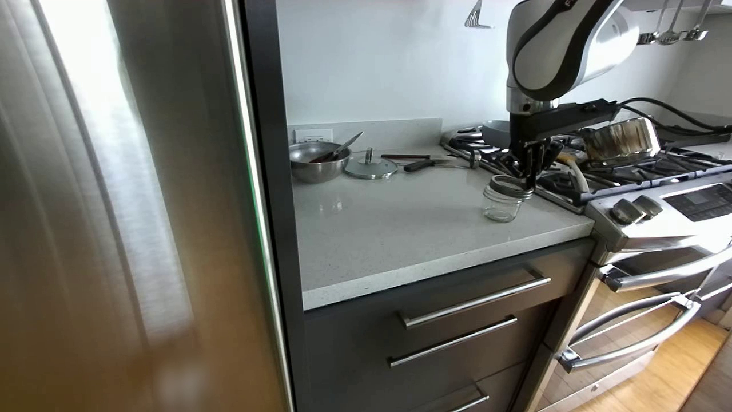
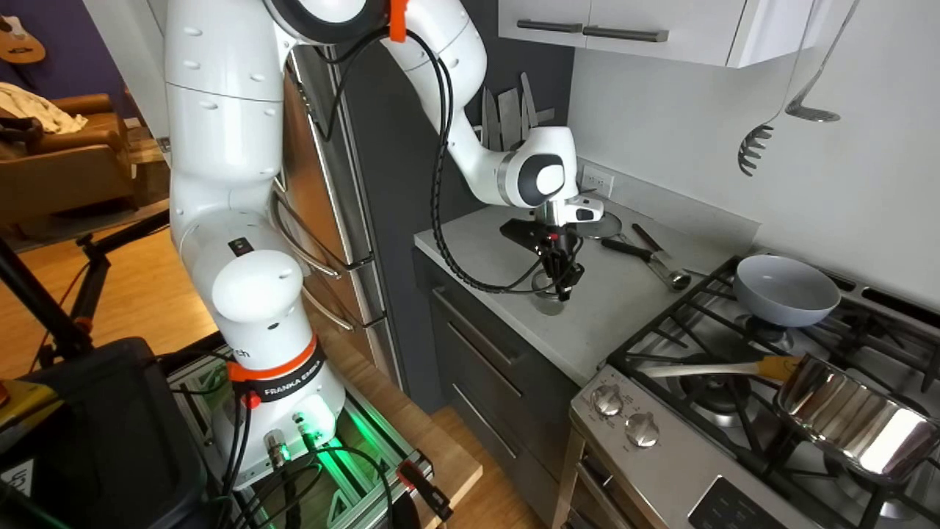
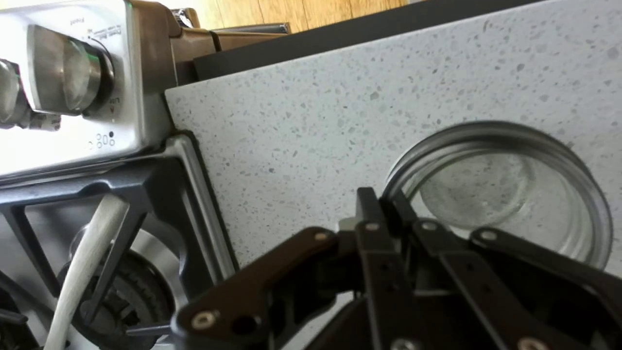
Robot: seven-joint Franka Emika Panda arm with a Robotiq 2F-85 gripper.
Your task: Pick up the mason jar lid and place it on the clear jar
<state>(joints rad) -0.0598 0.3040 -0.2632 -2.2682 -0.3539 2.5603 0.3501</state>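
Black fingers (image 3: pixel 370 210) grip the lid (image 3: pixel 505 129) by its rim, over the clear jar (image 1: pixel 500 210).

It's a kitchen, and a home kitchen by the look of it: here's the gas stove (image 2: pixel 679 459) with a tilted steel pot (image 2: pixel 863 419) and a grey bowl (image 2: pixel 789 312) up on it, oven handles (image 1: pixel 675 274) gleaming below. Right alongside runs the speckled countertop (image 1: pixel 400 229), dark drawers (image 1: pixel 440 329) underneath, a mixing bowl (image 1: pixel 317 171) and a glass lid (image 1: pixel 370 169) towards the back. Up top, white cabinets (image 2: pixel 661 15); a ladle (image 2: pixel 811 112) and a pasta server (image 2: pixel 753 147) hanging, and there's the big steel refrigerator (image 1: pixel 154 229)! Over to the corner of an exterior view for living-room furnishings: brown padded seat (image 2: pixel 66 173), pale blanket (image 2: pixel 37 106) draped on it, guitar (image 2: pixel 18 44) against a purple wall (image 2: pixel 66 51), wood floor (image 2: pixel 139 294) below.
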